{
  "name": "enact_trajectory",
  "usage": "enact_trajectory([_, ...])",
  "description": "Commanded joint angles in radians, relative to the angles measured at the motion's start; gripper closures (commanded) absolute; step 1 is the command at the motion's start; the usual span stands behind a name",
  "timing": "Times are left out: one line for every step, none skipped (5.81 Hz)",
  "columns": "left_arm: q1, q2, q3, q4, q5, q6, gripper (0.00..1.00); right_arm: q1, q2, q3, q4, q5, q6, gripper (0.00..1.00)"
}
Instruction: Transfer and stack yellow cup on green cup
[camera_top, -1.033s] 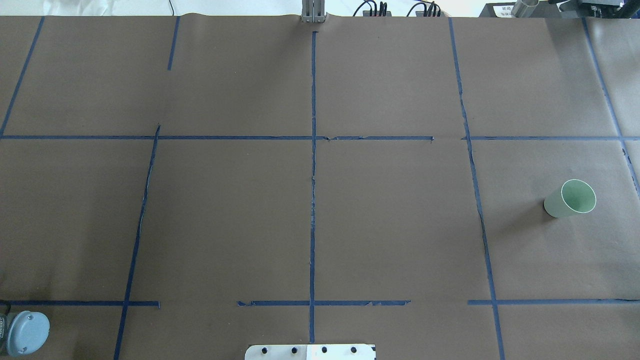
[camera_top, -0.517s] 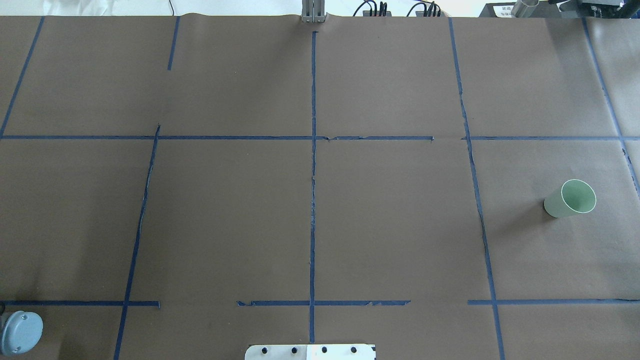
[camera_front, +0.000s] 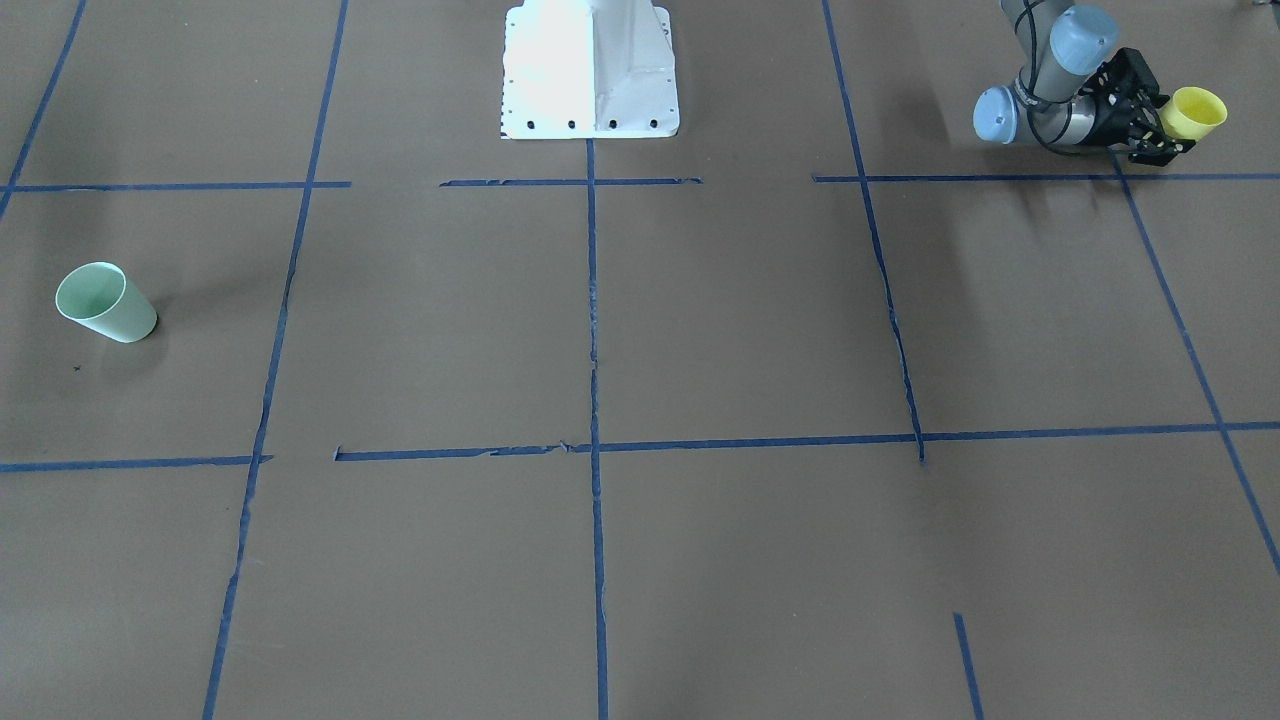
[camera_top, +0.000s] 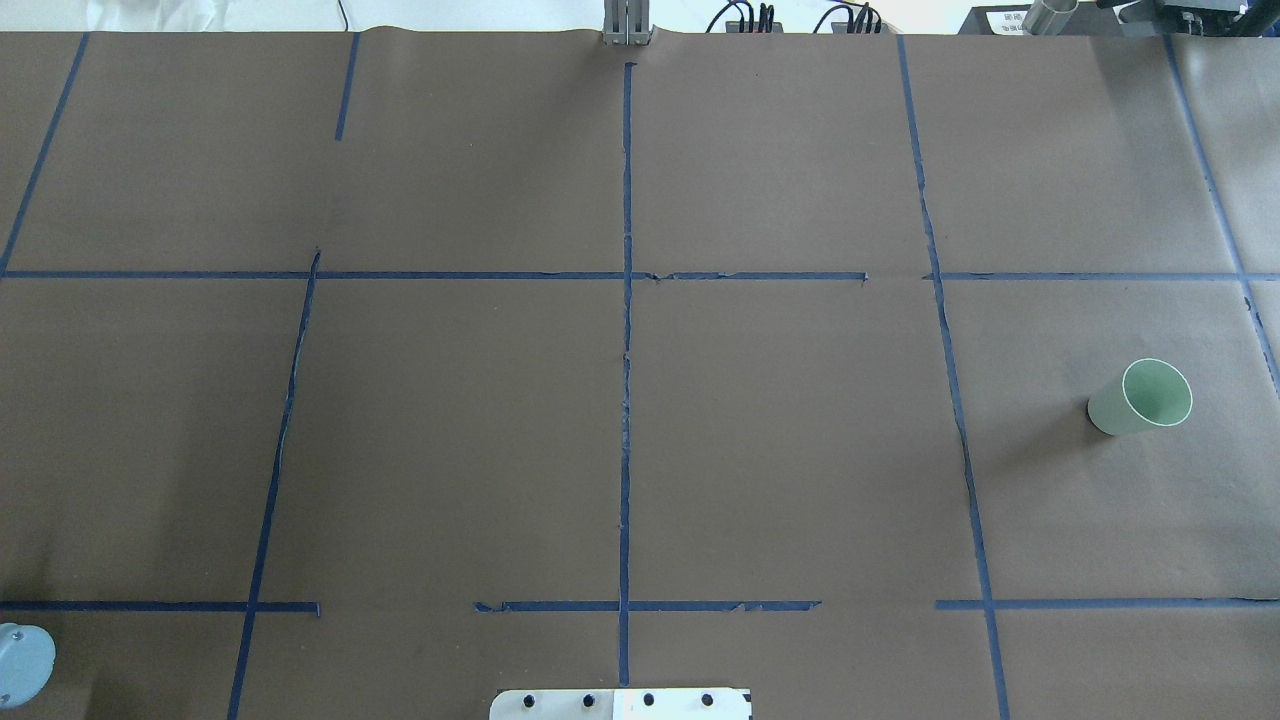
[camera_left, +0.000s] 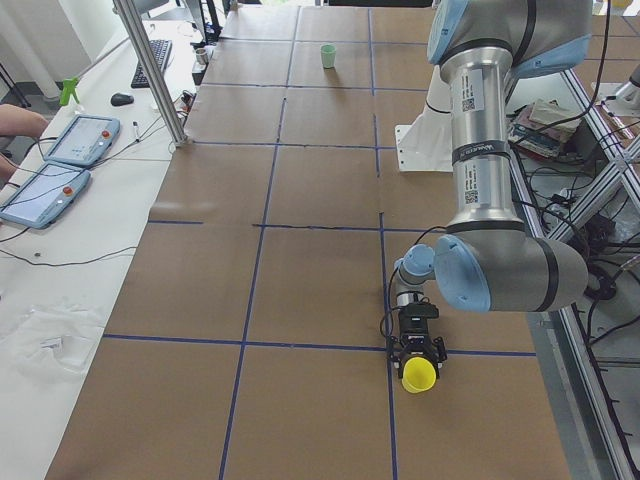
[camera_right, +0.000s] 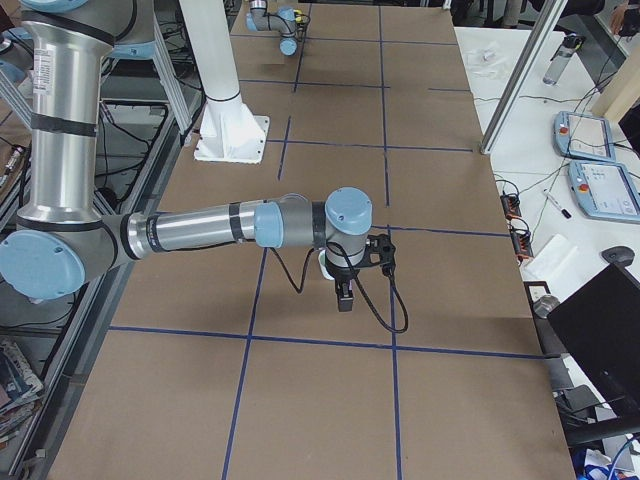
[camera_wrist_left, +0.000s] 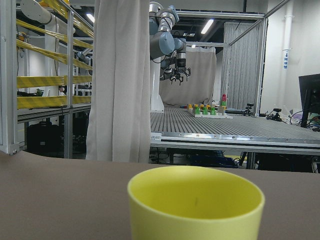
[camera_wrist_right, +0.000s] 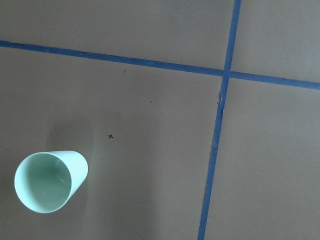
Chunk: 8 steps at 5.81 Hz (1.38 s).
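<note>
So far only the opening part looks under way: the yellow cup sits between the jaws of the left gripper at the robot's left end of the bench, near the robot's own edge. From the front-facing view the jaws appear open around the cup's lower body with its mouth pointing away from the wrist. Whether the cup is clear of the surface or resting on it I cannot tell. The green cup stands upright and alone at the opposite end, well apart, so the whole carry across and the stacking remain.

The overhead view misses the yellow cup entirely: only a grey joint cap of the left arm peeks in at its lower left corner, while the green cup shows plainly on its right side. The left side view gives the clearest look at the cup, yellow mouth toward the camera below the black gripper body, with the green cup tiny at the far end. The left wrist camera sees just the yellow rim close up, not the jaws. The right gripper appears only in the right side view, hanging over the bench, its jaws wide open; its wrist camera looks straight down on the green cup beside blue tape lines
</note>
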<state>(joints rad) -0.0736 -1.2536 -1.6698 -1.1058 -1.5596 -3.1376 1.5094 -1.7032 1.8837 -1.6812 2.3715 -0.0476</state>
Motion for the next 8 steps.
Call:
enact_trajectory([0.0,0.002,0.016,-0.011,0.003,0.001,0.0,0.0,0.0,-0.001,0.0,0.0,0.0,0.0])
enact_trajectory([0.0,0.002,0.039,-0.016,0.004,0.001,0.0,0.0,-0.001,-0.002,0.0,0.0,0.0,0.0])
enact_trajectory([0.0,0.002,0.068,-0.043,0.004,0.001,0.0,0.0,0.0,0.0,0.0,0.0,0.0,0.0])
enact_trajectory([-0.002,0.002,0.085,-0.061,0.004,0.002,0.04,0.0,0.0,0.006,0.0,0.0,0.0,0.0])
enact_trajectory([-0.005,0.014,0.085,-0.065,0.006,-0.001,0.24,0.0,-0.001,0.017,0.0,0.002,0.002,0.0])
enact_trajectory([-0.008,0.023,0.084,-0.063,0.007,0.001,0.43,0.0,-0.001,0.021,0.0,0.002,0.002,0.0])
enact_trajectory([-0.009,0.066,0.067,-0.063,0.007,0.016,0.43,0.0,-0.001,0.02,0.0,0.005,0.002,0.0])
enact_trajectory([-0.053,0.083,0.064,-0.063,0.03,0.061,0.43,0.0,-0.001,0.02,0.0,0.008,0.002,0.0])
